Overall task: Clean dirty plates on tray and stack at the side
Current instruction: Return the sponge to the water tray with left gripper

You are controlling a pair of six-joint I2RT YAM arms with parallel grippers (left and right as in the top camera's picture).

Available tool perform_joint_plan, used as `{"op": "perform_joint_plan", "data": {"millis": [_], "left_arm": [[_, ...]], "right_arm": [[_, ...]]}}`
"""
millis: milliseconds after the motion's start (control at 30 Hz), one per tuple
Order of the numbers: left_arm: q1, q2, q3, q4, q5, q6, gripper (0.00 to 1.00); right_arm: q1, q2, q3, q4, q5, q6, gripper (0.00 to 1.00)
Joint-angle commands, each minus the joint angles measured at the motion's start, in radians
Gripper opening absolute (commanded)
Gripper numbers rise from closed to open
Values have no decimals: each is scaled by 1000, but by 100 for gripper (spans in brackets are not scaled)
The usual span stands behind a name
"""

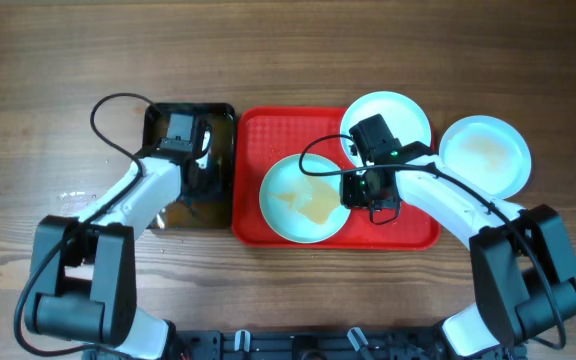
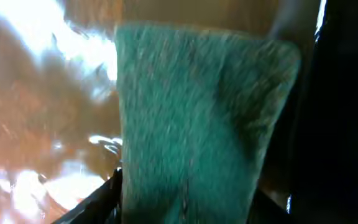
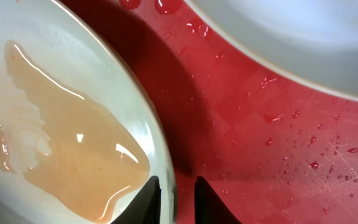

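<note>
The red tray (image 1: 253,130) holds a pale plate (image 1: 288,205) with a pool of orange liquid at its centre. A second plate (image 1: 408,112) lies at the tray's far right corner, partly over the rim. A third plate (image 1: 483,155), faintly smeared, rests on the table to the right of the tray. My right gripper (image 1: 360,192) straddles the right rim of the centre plate (image 3: 55,93), one finger inside and one outside (image 3: 177,196), open narrowly around it. My left gripper (image 1: 196,170) is in the black basin, opening around a green sponge (image 2: 197,124).
The black basin (image 1: 158,112) stands just left of the tray and holds brownish water (image 2: 36,124). Water drops dot the tray floor (image 3: 272,137). The second plate's edge (image 3: 303,37) is close behind my right gripper.
</note>
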Motion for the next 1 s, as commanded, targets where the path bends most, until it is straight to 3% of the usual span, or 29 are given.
{"op": "perform_joint_plan", "data": {"millis": [0, 100, 133, 167, 200, 233, 267, 300, 333, 367, 467, 700, 733, 800, 833, 900, 933, 967], "left_arm": [[6, -6, -8, -55, 10, -17, 51], [6, -6, -8, -23, 10, -17, 34], [6, -6, -8, -5, 10, -16, 12], [6, -6, -8, 17, 9, -16, 4], [6, -6, -8, 25, 9, -16, 4], [7, -8, -7, 25, 8, -16, 13], [7, -10, -6, 25, 8, -16, 41], [7, -10, 0, 29, 1, -15, 49], [7, -12, 6, 41, -13, -16, 51], [7, -12, 9, 56, -19, -16, 59], [6, -12, 9, 138, -20, -16, 65], [6, 43, 9, 186, 8, -16, 63], [6, 55, 9, 186, 9, -16, 56], [6, 55, 9, 188, 8, -16, 32], [6, 55, 9, 190, 8, -16, 4], [6, 30, 10, 181, 8, -16, 4], [6, 1, 11, 173, 8, -16, 11], [6, -27, 11, 164, 8, -16, 40]], "right_arm": [[3, -11, -7, 2, 17, -13, 20], [3, -11, -7, 1, 17, -13, 20], [3, -11, -7, 1, 17, -12, 20], [3, -11, -7, 1, 17, -13, 20], [3, -11, -7, 1, 17, -13, 20], [3, -11, -7, 1, 17, -13, 20], [3, -11, -7, 1, 17, -12, 20], [3, -11, -7, 2, 17, -12, 20], [3, -11, -7, 2, 17, -13, 20], [3, -11, -7, 1, 17, -13, 20], [3, -11, -7, 2, 17, -13, 20], [3, -11, -7, 1, 17, -13, 20], [3, -11, -7, 0, 17, -13, 20], [3, -11, -7, -1, 17, -13, 20], [3, -11, -7, -1, 17, -13, 20], [3, -11, -7, 2, 17, -13, 20], [3, -11, -7, 4, 18, -13, 20], [3, -11, -7, 6, 18, -13, 20]]}}
